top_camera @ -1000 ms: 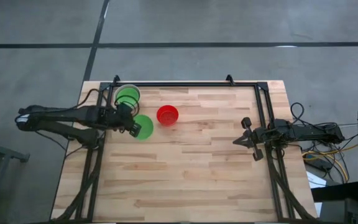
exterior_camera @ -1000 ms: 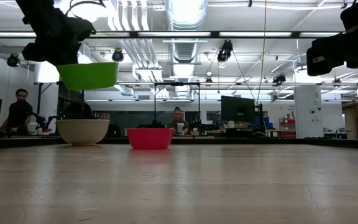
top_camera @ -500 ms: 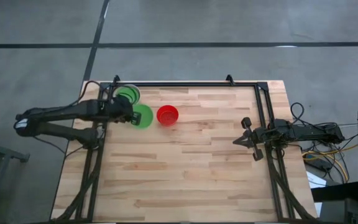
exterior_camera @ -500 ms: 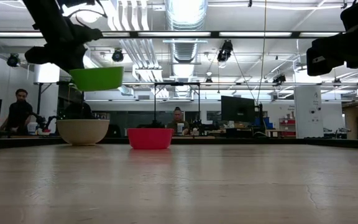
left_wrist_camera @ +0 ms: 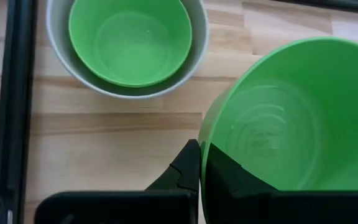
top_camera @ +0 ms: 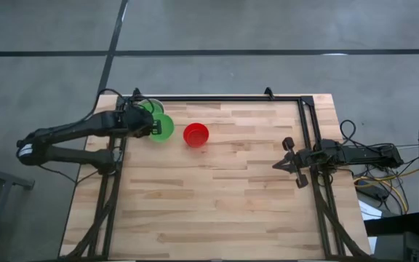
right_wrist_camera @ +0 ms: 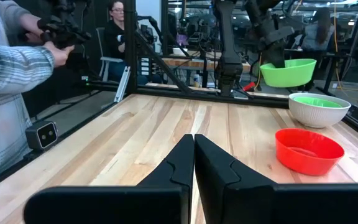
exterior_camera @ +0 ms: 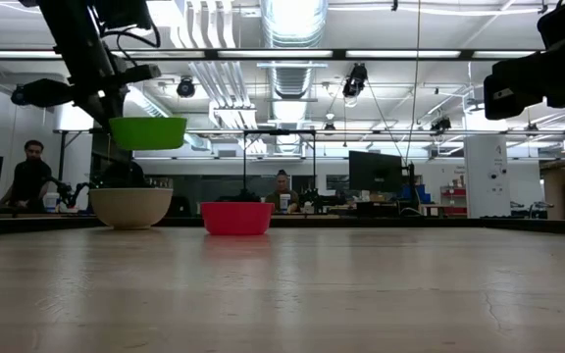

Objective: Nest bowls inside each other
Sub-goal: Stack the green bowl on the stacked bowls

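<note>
1. The left gripper (top_camera: 148,127) pinches the rim of a bright green plastic bowl (top_camera: 161,128), raised at the grey-white bowl's (exterior_camera: 131,207) five o'clock.
2. A small red round bowl (top_camera: 196,135) sits on the table at the raised bowl's three o'clock.
3. The right gripper (right_wrist_camera: 194,163) waits with fingers pressed together, holding nothing.

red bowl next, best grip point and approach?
Judging by its pose, take the red bowl by its thin rim, one finger inside and one outside, coming straight down from above. It sits upright, mouth open, alone on the table, with bare wood all round; its flared wall would likely slip from a side pinch.
</note>
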